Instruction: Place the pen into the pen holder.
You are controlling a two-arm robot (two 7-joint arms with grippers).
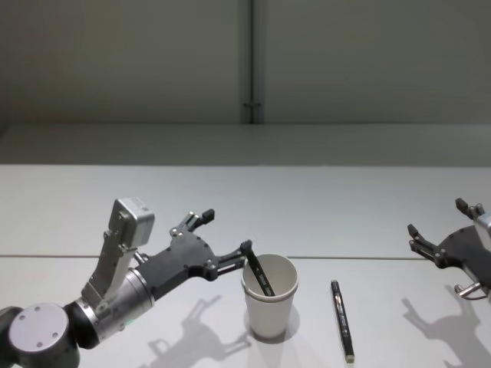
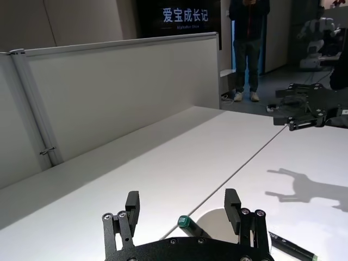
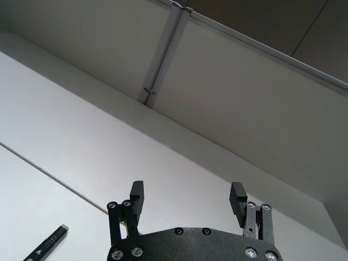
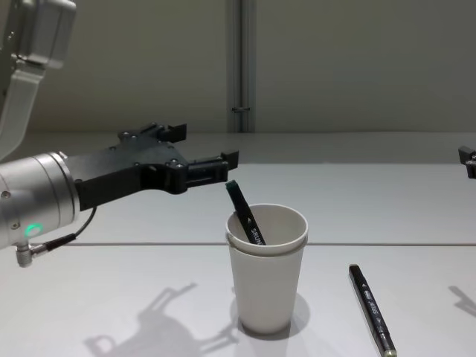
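Inside pen holder [image 4: 268, 282], chest view has pen [image 4: 245, 214] leaning, left wrist view its green cap; left gripper [image 1: 226, 231], right gripper [image 1: 436, 217] jaws spread.

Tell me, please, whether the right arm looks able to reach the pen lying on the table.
Probably yes: the lying pen rests on the table between the paper cup and the open right gripper, nothing blocking it; the left gripper, open, is left of the cup.

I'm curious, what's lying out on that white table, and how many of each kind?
Pen holder: 1
Pens: 2, the standing pen inside it and the loose pen lying beside it
Total: 3
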